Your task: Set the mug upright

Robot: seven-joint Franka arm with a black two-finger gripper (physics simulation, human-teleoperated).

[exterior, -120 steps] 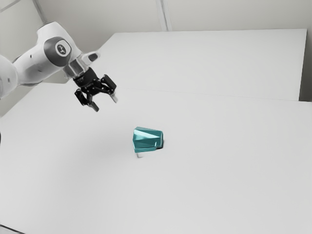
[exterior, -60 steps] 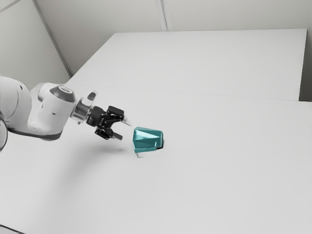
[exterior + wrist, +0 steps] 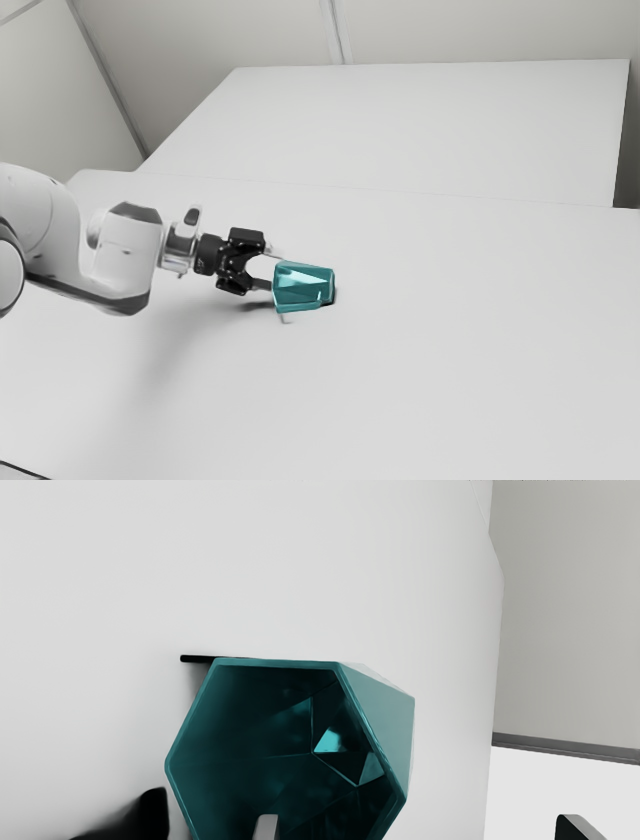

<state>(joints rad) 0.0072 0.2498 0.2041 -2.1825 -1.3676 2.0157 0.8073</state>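
My gripper reaches in low over the table from the exterior view's left, its fingers apart, at the open end of the mug. The mug is teal and faceted and lies on its side, mouth toward the gripper. In the wrist view, the gripper stands open. One fingertip appears in front of the hollow of the mug; the other is outside the rim, beyond the mug's side. Whether either touches the mug I cannot tell.
The white table spreads around the mug. Behind it in the exterior view is another white surface, with pale walls beyond. A dark shadow falls beside the mug in the wrist view.
From high at the exterior view's left, my gripper has come down and moved toward the exterior view's right, up to the mug's mouth. The mug lies where it was.
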